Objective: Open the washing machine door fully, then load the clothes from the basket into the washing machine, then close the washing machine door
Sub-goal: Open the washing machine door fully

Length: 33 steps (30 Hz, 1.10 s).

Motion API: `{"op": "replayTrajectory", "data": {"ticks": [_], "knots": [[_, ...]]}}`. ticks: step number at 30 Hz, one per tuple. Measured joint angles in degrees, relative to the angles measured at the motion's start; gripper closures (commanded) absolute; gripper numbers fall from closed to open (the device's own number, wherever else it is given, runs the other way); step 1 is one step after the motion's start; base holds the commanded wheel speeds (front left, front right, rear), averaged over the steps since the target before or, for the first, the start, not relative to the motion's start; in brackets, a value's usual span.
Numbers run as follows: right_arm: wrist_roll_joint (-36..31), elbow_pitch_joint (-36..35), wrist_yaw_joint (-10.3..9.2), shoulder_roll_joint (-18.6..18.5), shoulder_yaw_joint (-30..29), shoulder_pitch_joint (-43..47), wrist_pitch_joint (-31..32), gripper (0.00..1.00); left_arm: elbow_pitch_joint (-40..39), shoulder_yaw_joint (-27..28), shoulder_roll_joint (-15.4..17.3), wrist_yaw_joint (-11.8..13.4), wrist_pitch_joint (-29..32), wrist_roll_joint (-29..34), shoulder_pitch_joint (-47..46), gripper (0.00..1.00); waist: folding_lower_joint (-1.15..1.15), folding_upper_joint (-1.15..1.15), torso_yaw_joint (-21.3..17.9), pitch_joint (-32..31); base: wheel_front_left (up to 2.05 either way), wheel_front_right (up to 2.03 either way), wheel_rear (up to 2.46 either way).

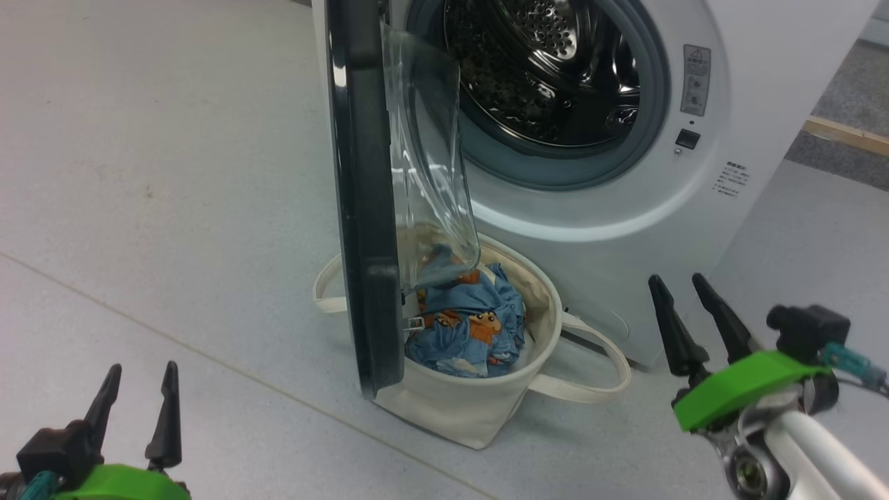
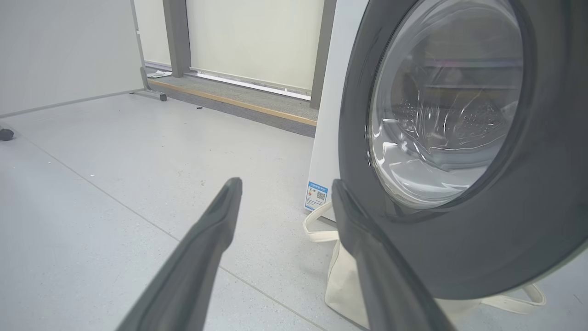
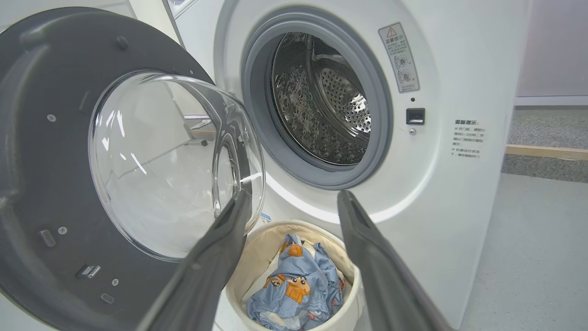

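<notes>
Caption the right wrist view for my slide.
Open right gripper aimed at the clothes in the basket, washing machine door open.

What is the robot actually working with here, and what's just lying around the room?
Part of the job:
- white front-loading washing machine
- its round black-rimmed glass door, standing open
- small cream canvas basket
- light blue bear-print garment inside it

Just lying about:
- pale wooden floor strip
- white partition panel
- small black wheel
</notes>
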Motion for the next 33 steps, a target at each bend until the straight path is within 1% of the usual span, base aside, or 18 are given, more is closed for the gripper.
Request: {"op": "replayTrajectory", "data": {"ticks": [2, 7, 12, 16, 30, 31, 32, 33], "knots": [[-4.05, -1.59, 0.0, 1.68, -3.8, 3.44, -0.01, 0.0, 0.23, -0.48, 0.0, 0.0, 0.0, 0.0, -0.02, 0.0, 0.0, 0.0, -0.22, -0.24, 0.0, 0.0, 0.0], [-12.04, -4.47, 0.0, 6.79, -10.07, 11.1, -0.01, 0.0, 1.02, -0.9, 0.01, -0.03, 0.0, 0.0, -0.06, 0.0, -0.01, 0.0, -0.67, -0.55, 0.0, 0.0, 0.0], [-16.22, -6.72, 0.0, 9.07, -13.0, 13.52, -0.01, 0.0, 1.18, -0.98, 0.05, -0.04, 0.0, -0.01, -0.74, 0.0, 0.0, 0.0, -1.42, -0.31, 0.0, 0.0, 0.0], [-17.37, -7.0, 0.01, 9.98, -13.45, 13.57, -0.01, 0.0, 1.18, -1.07, 0.05, -0.04, 0.0, -0.02, -1.41, 0.0, 0.0, 0.0, -1.98, -0.31, 0.0, 0.0, 0.0], [-17.38, -6.61, 0.01, 10.25, -13.33, 13.59, -0.01, 0.0, 1.54, -1.43, 0.04, -0.03, 0.0, -0.1, -1.41, 0.0, 0.0, 0.0, -2.48, -0.37, 0.0, 0.0, 0.0], [-17.37, -6.53, 0.01, 10.27, -13.32, 13.59, -0.01, 0.0, 1.54, -1.47, 0.04, -0.03, 0.0, -0.1, -1.41, 0.17, 0.0, 0.0, -2.52, -0.37, 0.0, 0.0, 0.0], [-17.37, -6.53, 0.01, 10.31, -13.28, 13.59, -0.01, 0.0, 1.52, -1.53, 0.04, -0.03, 0.0, -0.11, -1.41, 1.0, 0.0, 0.0, -2.56, -0.34, 0.0, 0.0, 0.0], [-17.37, -6.53, 0.01, 10.36, -13.27, 13.58, -0.01, 0.0, 1.32, -1.58, 0.01, -0.04, 0.0, -0.3, -1.41, 1.0, 0.0, 0.0, -2.61, -0.31, 0.0, 0.0, 0.0]]}}
